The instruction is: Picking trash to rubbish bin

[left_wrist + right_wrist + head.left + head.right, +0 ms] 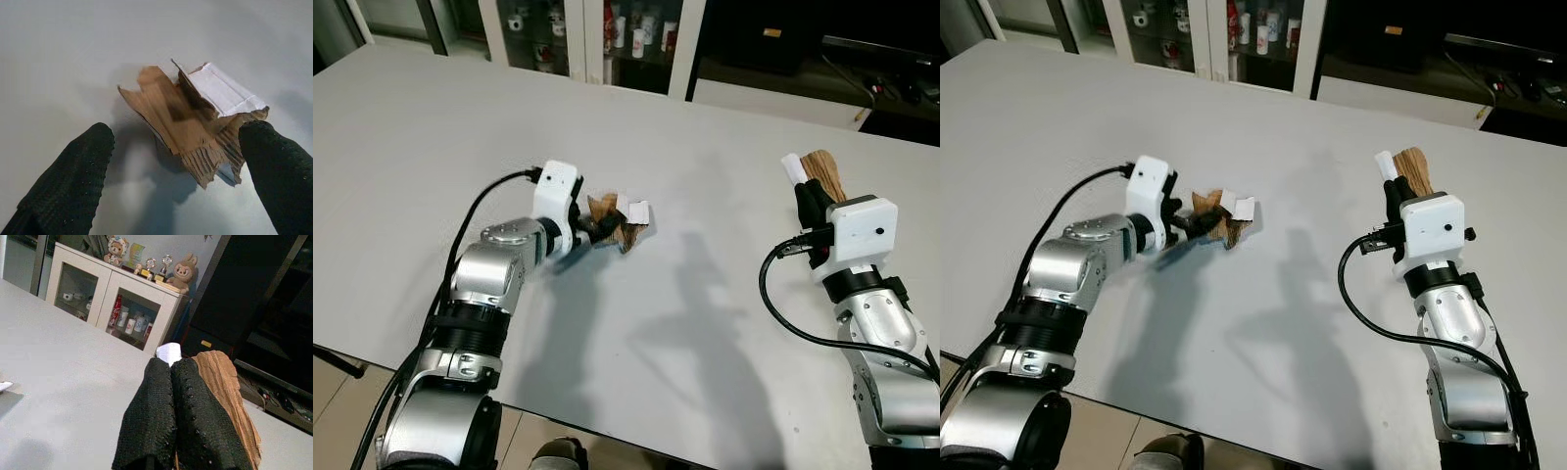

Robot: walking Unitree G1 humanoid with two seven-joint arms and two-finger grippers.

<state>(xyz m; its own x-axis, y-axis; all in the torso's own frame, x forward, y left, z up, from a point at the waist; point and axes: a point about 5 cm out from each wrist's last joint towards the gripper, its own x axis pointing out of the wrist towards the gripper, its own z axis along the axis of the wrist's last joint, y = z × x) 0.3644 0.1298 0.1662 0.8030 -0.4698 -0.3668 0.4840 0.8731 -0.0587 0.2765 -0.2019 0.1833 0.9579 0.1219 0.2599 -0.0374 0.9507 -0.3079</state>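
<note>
While my left gripper [171,161] lies low on the white table [431,127] with its fingers spread around a torn cardboard scrap [190,122], my right gripper [171,382] is raised off the table, fingers pressed together, pinching a brown cardboard piece [225,391] with a white paper bit [169,352].

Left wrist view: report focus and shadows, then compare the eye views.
Left wrist view: the torn cardboard is slightly soft, a blurred patch at its middle, and it casts a dark shadow beneath. Eye views: sharp, with long soft arm shadows on the table; no glare.
</note>
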